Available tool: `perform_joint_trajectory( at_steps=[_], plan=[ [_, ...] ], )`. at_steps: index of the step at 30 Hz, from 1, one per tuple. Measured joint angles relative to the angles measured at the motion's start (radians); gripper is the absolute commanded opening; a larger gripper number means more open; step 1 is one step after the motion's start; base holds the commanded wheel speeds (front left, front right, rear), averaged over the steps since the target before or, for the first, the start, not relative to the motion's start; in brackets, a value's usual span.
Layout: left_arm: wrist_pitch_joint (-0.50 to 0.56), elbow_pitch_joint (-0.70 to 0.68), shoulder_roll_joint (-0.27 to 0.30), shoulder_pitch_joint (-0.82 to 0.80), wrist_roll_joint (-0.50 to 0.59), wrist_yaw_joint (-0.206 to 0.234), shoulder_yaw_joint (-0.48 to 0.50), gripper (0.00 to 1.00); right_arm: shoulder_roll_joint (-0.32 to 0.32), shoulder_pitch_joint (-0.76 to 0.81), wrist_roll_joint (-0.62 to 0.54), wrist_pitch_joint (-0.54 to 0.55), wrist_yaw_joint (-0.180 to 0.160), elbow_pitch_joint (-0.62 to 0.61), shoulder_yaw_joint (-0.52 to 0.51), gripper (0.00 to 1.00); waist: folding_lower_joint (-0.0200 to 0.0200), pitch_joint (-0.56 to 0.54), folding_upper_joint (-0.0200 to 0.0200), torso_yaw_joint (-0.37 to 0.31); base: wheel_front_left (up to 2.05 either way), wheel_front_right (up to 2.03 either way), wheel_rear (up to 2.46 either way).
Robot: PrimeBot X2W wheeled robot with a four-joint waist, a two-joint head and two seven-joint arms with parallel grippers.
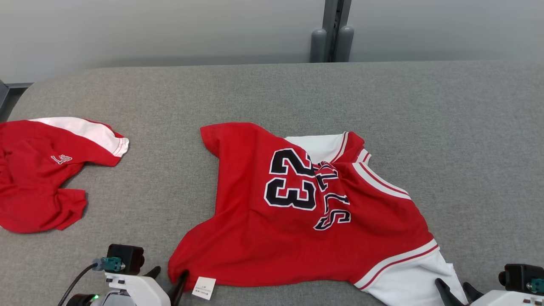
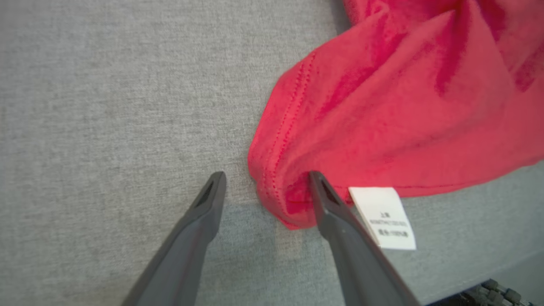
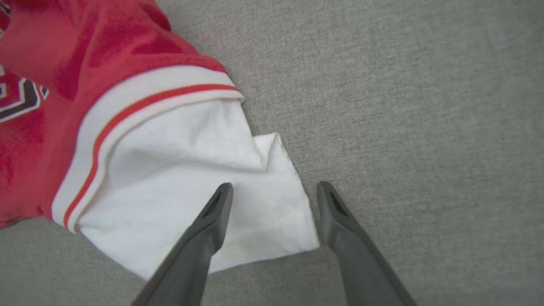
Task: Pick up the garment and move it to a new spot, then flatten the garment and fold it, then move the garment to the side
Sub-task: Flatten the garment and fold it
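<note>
Far left edge of bench (image 1: 170,97): second red garment (image 1: 38,178), crumpled, white side panel. It carries a small white mark I can't read. It isn't between either pair of fingers, so I take it as not the target.

Left fingers (image 2: 340,221): released, spread wide, low at the near edge. They straddle the jersey's near-left hem corner (image 2: 280,199); one finger is touching or just over the cloth, the other is on bare bench. Nothing gripped yet. Looks like a set-up for a corner pinch.

Care tag (image 2: 384,216): white, sticks out of the hem just beside that finger. Print too small to read reliably.

Jersey (image 1: 297,212): centre of the bench, towards the near edge, lying rumpled and skewed, not flat. "23" reads clearly in black with white outline. The lettering beside it is bunched in a fold; only "LS" can be made out.

White sleeve (image 3: 204,170): near-right, red-and-white striped trim above it.

Right fingers (image 3: 204,229): also released and wide, straddling the sleeve's outer corner, holding nothing. Two corners bracketed suggests a two-handed lift or spread.
</note>
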Motion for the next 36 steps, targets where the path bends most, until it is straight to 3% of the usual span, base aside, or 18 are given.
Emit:
perform_joint_trajectory(
  at_steps=[8,9,10,11,12,13,14,25,36],
  plan=[
    [0.021,0.064,-0.014,-0.048,-0.016,-0.030,-0.019,1.00,0.015,-0.037,0.002,0.032,0.000,0.031,0.009,1.00,0.0000,0.026,0.0000,-0.006,0.00,0.00,0.00],
    [0.022,0.068,-0.015,-0.048,-0.018,-0.032,-0.020,0.95,0.016,-0.037,0.004,0.036,0.000,0.034,0.010,0.93,0.0001,0.026,0.0000,-0.006,0.00,0.00,0.00],
    [0.022,0.071,-0.015,-0.050,-0.018,-0.036,-0.021,0.79,0.017,-0.038,0.008,0.041,-0.001,0.035,0.012,0.60,0.0000,0.026,0.0000,-0.006,0.00,0.00,0.00],
    [0.022,0.074,-0.015,-0.051,-0.018,-0.038,-0.021,0.52,0.017,-0.038,0.012,0.042,-0.001,0.037,0.014,0.40,0.0000,0.026,0.0000,-0.006,0.00,0.00,0.00],
    [0.021,0.077,-0.014,-0.052,-0.018,-0.038,-0.021,0.40,0.017,-0.038,0.014,0.044,-0.001,0.038,0.017,0.09,0.0000,0.024,0.0000,-0.006,0.00,0.00,0.00],
    [0.019,0.079,-0.013,-0.054,-0.018,-0.039,-0.022,0.23,0.017,-0.038,0.019,0.049,-0.001,0.038,0.021,0.00,0.0000,0.024,0.0000,-0.005,0.00,0.00,0.00],
    [0.016,0.080,-0.013,-0.055,-0.017,-0.040,-0.023,0.00,0.018,-0.038,0.022,0.050,-0.001,0.038,0.025,0.00,0.0000,0.023,0.0000,-0.004,0.00,0.00,0.00],
    [0.000,0.067,-0.012,-0.050,-0.027,-0.048,-0.026,0.00,0.015,-0.030,0.064,0.016,-0.001,-0.013,0.042,0.00,0.0000,-0.002,-0.0001,0.004,0.00,0.00,0.00],
    [-0.015,-0.112,0.013,-0.031,-0.053,-0.029,0.015,0.00,-0.008,0.023,0.277,-0.007,-0.001,-0.272,-0.008,0.00,0.0000,-0.026,0.0000,-0.008,0.00,0.00,0.00]
  ],
)
